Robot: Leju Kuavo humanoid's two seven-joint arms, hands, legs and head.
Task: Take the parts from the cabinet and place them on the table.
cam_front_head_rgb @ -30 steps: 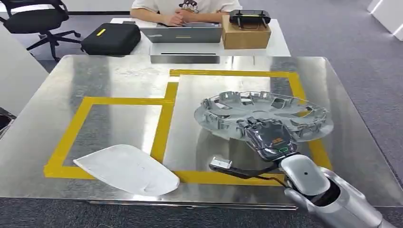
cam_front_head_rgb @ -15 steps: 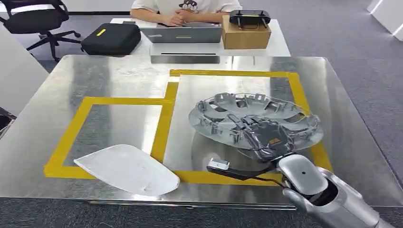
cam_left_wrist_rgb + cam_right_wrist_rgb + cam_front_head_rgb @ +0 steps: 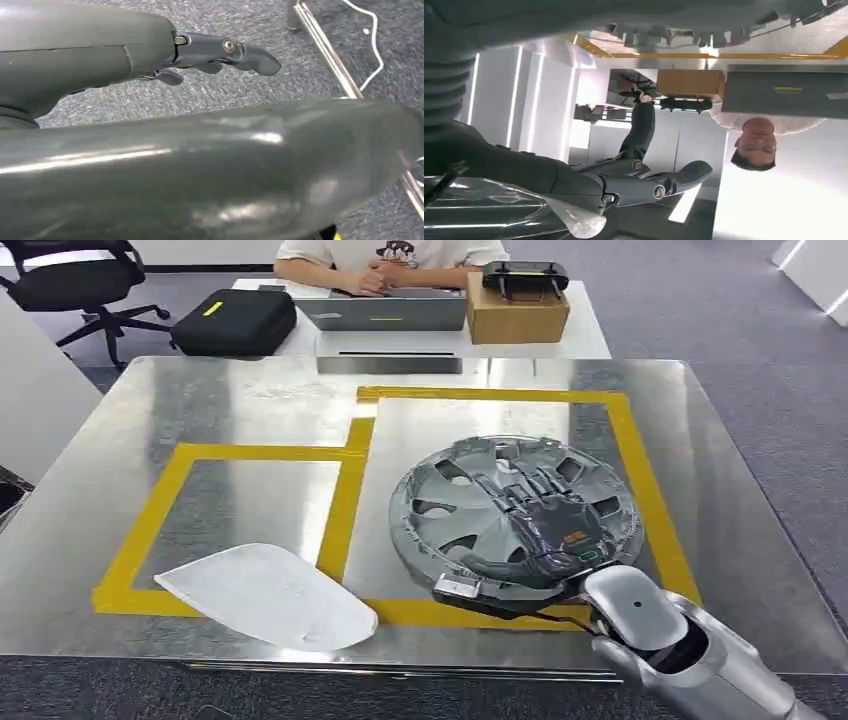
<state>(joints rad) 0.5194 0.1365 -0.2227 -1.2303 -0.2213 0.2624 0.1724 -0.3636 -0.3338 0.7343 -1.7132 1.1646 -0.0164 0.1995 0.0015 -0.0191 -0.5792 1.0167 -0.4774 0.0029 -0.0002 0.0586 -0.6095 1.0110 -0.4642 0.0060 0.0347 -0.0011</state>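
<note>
A grey hubcap [image 3: 450, 510] lies inner face up on the steel table [image 3: 250, 400], inside the right yellow-taped square [image 3: 640, 480]. My right hand [image 3: 548, 525] reaches over its near rim and rests open over it, fingers stretched across the spokes. In the right wrist view the hubcap's clipped rim [image 3: 684, 35] runs past the hand's dark fingers [image 3: 659, 185]. A white curved panel [image 3: 270, 595] rests at the table's front left, partly over the tape. My left hand [image 3: 220, 52] hangs over grey carpet with straight fingers and nothing in it.
Behind the table a person [image 3: 390, 255] sits at a desk with a laptop [image 3: 385, 310], a black case [image 3: 235, 322] and a cardboard box [image 3: 515, 310]. An office chair [image 3: 70, 280] stands at the far left. Metal table legs [image 3: 325, 45] cross the carpet.
My right hand has lowered the hubcap from a raised tilt down onto the table and shifted it slightly left. The white panel has not moved.
</note>
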